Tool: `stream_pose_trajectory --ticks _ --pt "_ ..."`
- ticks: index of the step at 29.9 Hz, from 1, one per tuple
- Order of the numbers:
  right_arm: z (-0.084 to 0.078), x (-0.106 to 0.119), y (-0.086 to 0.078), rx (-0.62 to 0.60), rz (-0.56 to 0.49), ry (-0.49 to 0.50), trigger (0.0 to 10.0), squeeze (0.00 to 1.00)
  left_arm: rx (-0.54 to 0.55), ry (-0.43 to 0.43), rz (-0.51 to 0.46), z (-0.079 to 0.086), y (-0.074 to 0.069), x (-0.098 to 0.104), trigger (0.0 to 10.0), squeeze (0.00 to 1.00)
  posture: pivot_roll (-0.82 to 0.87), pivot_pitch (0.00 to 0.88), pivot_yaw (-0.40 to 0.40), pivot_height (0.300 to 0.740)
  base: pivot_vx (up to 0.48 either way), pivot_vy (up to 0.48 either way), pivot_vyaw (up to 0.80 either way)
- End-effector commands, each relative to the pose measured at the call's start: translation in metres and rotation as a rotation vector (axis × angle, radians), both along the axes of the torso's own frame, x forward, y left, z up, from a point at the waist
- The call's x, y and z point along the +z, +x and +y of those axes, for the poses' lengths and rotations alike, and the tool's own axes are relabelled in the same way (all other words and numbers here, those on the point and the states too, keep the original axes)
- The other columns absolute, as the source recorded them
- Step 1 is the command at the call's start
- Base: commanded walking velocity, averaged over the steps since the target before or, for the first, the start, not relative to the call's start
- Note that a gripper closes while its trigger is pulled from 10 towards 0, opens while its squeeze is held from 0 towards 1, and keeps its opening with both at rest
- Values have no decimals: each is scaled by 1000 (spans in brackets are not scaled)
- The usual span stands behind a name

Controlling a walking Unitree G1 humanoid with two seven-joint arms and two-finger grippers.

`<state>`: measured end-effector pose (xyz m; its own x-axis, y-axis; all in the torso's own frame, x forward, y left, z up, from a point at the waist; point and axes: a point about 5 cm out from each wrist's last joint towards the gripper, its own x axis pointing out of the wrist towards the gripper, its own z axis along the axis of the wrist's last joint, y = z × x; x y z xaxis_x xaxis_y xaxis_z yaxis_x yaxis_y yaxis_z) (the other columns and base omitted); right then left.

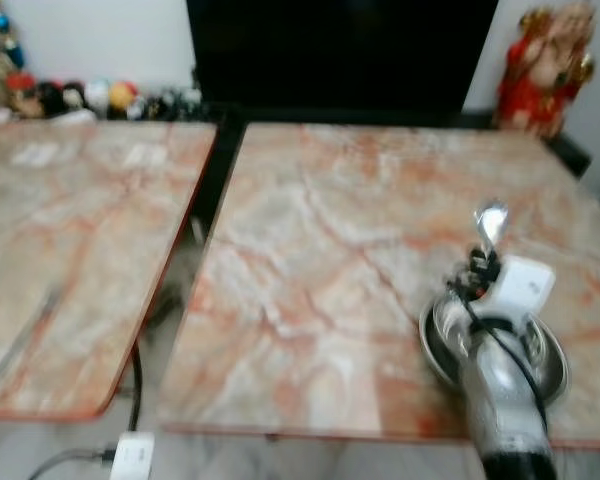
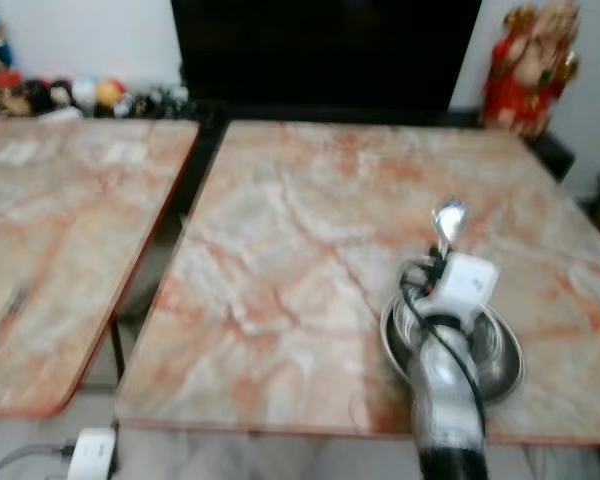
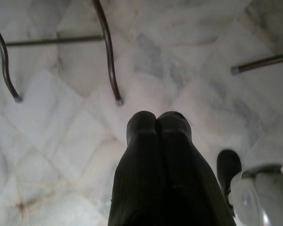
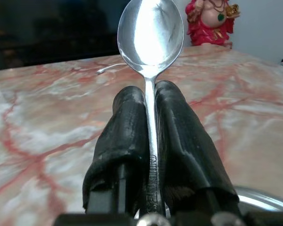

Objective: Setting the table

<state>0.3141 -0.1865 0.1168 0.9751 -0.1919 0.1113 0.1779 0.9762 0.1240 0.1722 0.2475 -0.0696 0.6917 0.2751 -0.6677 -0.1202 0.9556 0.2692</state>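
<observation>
Right end effector (image 4: 151,101) clamps spoon (image 4: 151,33) (bowl foremost, handle along fingers).

My head views were blurred; light glared off my spoon (image 4: 151,33) (the left wrist view was dim).

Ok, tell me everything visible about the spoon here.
The spoon is shiny, silver-looking metal with an oval bowl and a slim handle. The right gripper is shut on the handle, black fingers pressing both sides, so the bowl sticks out beyond the fingertips. It is held above the marble-patterned table, just beyond the steel bowl.
</observation>
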Motion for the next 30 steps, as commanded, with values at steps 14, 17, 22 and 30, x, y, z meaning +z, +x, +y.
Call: stream_pose_trajectory --ticks 14,17,22,30 --pt "-17 4 -3 -56 -17 -16 10000 0 -12 6 22 -1 -5 -3 10000 0 -20 0 3 740 0 -206 0" --pt "-17 4 -3 -56 -17 -16 10000 0 -12 6 22 -1 -5 -3 10000 0 -20 0 3 740 0 -480 0" --pt "-17 4 -3 -56 -17 -16 10000 0 -12 6 22 -1 -5 -3 10000 0 -20 0 3 740 0 -480 0" --pt "-17 4 -3 -56 -17 -16 10000 0 -12 6 22 -1 -5 -3 10000 0 -20 0 3 740 0 -480 0"
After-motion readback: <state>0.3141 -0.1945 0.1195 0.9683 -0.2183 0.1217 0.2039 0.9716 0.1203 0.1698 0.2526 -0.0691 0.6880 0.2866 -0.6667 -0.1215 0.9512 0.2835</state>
